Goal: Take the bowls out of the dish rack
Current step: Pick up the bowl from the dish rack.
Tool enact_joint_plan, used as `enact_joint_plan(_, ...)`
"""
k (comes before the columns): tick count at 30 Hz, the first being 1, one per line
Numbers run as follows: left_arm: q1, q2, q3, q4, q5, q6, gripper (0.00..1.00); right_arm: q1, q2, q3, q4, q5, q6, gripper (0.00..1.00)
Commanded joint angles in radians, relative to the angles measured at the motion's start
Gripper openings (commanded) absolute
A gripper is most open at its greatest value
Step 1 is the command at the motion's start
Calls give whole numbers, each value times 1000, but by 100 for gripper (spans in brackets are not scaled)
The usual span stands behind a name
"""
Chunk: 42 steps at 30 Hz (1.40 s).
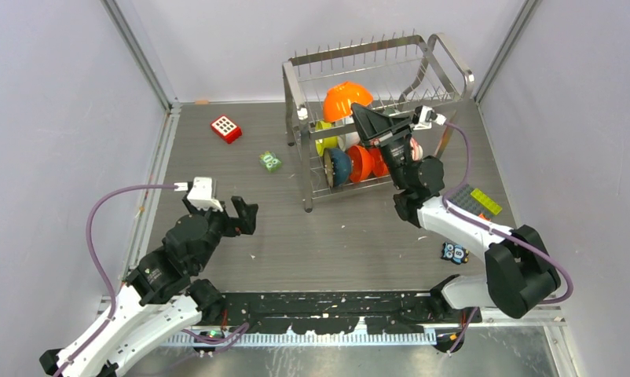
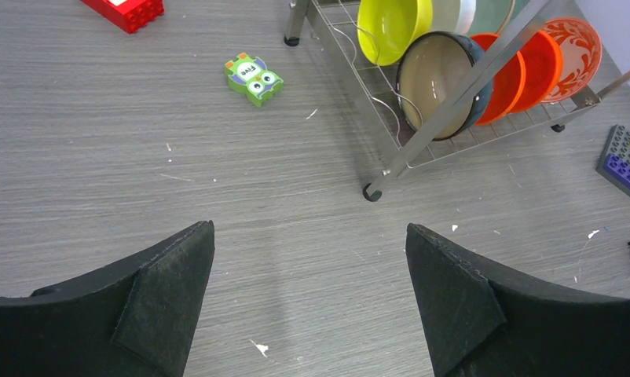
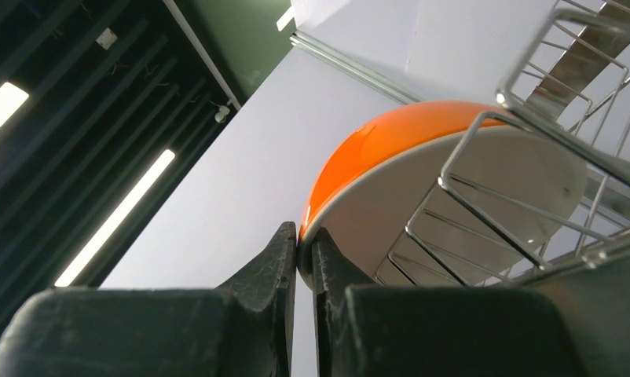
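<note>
Left arm (image 1: pixel 139 322) and right arm (image 1: pixel 453 224), white shells on black joints; purple cables (image 1: pixel 139 187) off both wrists; white camera blocks (image 1: pixel 203 193); left gripper (image 2: pixel 310 224) shows black wedge fingers (image 2: pixel 162 306), grainy matte faces.

Hidden and cropped
Right arm (image 1: pixel 412 169) covers most of the patterned bowl (image 1: pixel 416 148); top edge crops the red block (image 2: pixel 127 9).

Orange bowl (image 1: pixel 346 100) dome-up atop steel dish rack (image 1: pixel 289 94), other bowls (image 1: pixel 337 167) on edge below
</note>
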<state>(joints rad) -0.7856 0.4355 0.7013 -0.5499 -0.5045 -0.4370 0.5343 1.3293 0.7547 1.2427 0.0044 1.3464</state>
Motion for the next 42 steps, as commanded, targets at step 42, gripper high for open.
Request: enact_joint_plan(42,-3,-47,1,48,-52,15,93,-18,-552,582,-1566,-410,-863,1)
